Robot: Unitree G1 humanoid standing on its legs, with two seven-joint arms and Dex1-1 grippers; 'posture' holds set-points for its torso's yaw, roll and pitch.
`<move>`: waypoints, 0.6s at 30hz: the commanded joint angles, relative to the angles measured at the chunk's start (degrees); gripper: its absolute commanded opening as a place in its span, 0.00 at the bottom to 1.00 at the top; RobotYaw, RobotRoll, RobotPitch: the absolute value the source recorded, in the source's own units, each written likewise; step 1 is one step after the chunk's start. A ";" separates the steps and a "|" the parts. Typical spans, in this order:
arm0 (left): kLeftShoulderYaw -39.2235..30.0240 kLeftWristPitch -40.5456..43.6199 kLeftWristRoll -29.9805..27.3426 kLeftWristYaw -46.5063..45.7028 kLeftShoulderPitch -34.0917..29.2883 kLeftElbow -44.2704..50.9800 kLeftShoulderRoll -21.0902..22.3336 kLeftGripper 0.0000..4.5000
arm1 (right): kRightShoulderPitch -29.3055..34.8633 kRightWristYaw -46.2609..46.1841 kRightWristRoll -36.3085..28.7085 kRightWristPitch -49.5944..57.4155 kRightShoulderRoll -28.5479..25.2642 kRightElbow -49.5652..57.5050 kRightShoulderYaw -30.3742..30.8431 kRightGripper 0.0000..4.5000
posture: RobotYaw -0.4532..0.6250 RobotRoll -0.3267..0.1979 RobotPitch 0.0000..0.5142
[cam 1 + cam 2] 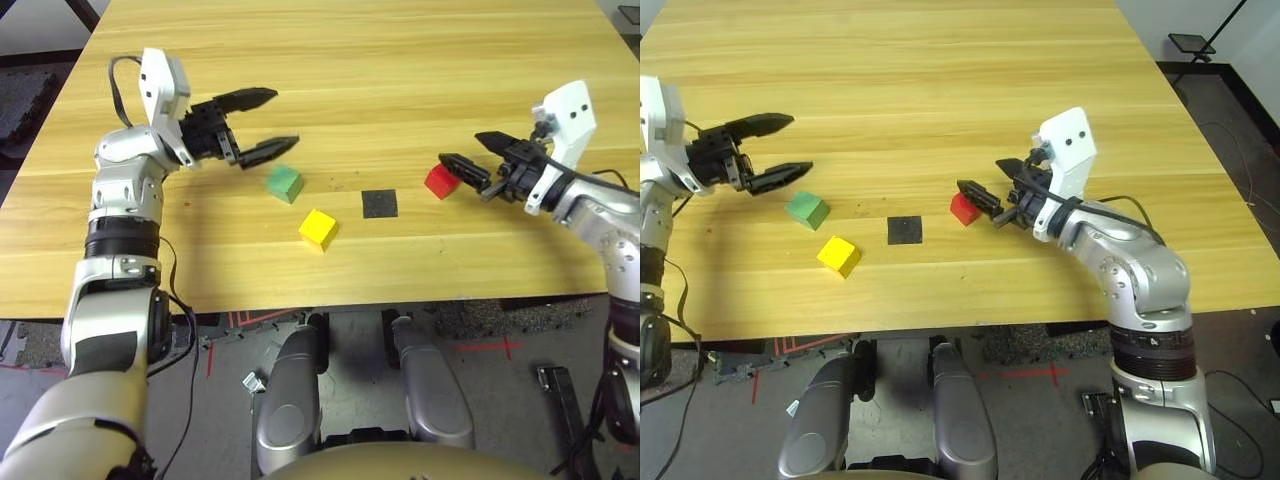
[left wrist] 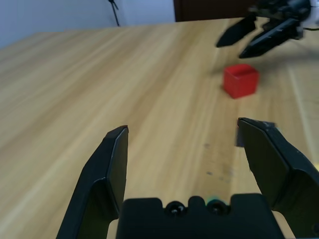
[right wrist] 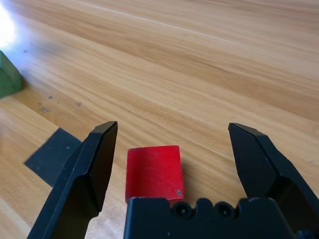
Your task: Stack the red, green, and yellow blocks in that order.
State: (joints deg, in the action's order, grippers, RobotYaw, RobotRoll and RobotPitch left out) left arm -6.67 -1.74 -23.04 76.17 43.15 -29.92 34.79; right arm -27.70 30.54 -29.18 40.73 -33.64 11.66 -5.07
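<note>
No stacking is done yet. The red block (image 3: 153, 172) is framed by the wide-open right tool (image 3: 172, 149); green block (image 1: 284, 183) and yellow block (image 1: 318, 228) lie beside the open, empty left tool (image 1: 262, 125).

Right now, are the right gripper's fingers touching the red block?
Apart. The right wrist view shows the red block between the open right gripper, with bare table on both sides of it before each finger.
</note>
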 commanded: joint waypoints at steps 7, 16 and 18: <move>-0.59 4.10 -1.33 -2.09 -3.55 8.02 0.39 0.99 | 2.72 2.80 5.31 -6.29 1.28 -5.21 2.14 1.00 | 0.64 0.64 0.59; -1.03 5.56 -1.67 -2.64 -3.83 9.04 1.06 0.99 | 3.31 2.28 4.84 -3.52 5.17 -1.27 3.58 1.00 | 0.67 0.67 0.56; -1.02 5.62 -1.74 -2.82 -3.79 9.08 0.97 0.99 | 2.17 2.03 4.62 -3.29 5.78 -0.61 3.17 1.00 | 0.67 0.67 0.55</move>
State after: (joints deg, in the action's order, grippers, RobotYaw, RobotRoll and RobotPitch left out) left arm -7.47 3.33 -24.58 73.31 40.27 -21.38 35.17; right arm -25.64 32.68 -23.81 36.69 -28.16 9.49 -1.81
